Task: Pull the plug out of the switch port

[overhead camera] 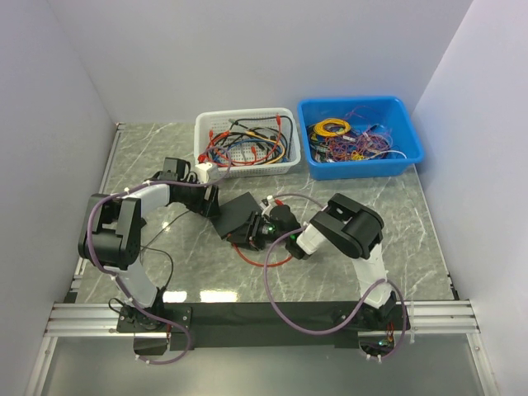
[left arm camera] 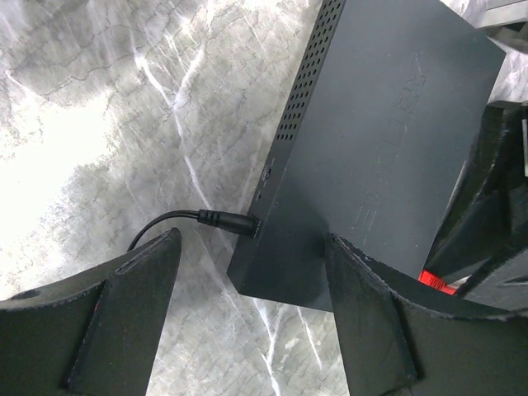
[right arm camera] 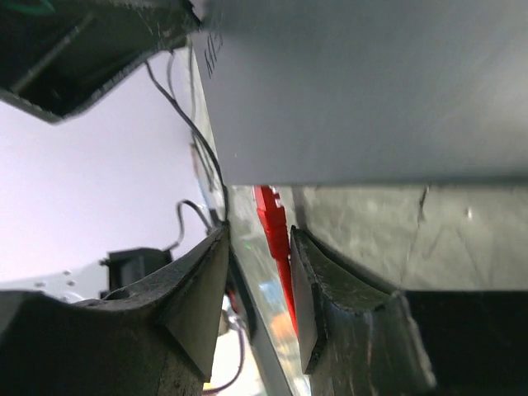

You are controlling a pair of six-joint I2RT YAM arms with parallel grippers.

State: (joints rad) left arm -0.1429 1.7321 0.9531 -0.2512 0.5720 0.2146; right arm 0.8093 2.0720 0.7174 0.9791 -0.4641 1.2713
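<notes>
Top external view: the black switch [overhead camera: 238, 214] lies in the middle of the table [overhead camera: 148, 148], just near of the white basket [overhead camera: 247, 168]. The left gripper [left arm camera: 252, 243] is released, with its fingers wide on both sides of a switch corner. The right gripper [right arm camera: 260, 239] sits loose around the red plug [right arm camera: 271, 216], with a gap on one side. The plug meets the switch's edge.

From above the right claw [overhead camera: 266, 232] hides the ports of the switch [overhead camera: 237, 214]; up close the red plug [right arm camera: 271, 219] is blurred

One switch [overhead camera: 238, 213], one red plug [right arm camera: 272, 219], two arms [overhead camera: 124, 227] [overhead camera: 355, 227], two bins (white basket [overhead camera: 247, 171], blue tub [overhead camera: 367, 167])
</notes>
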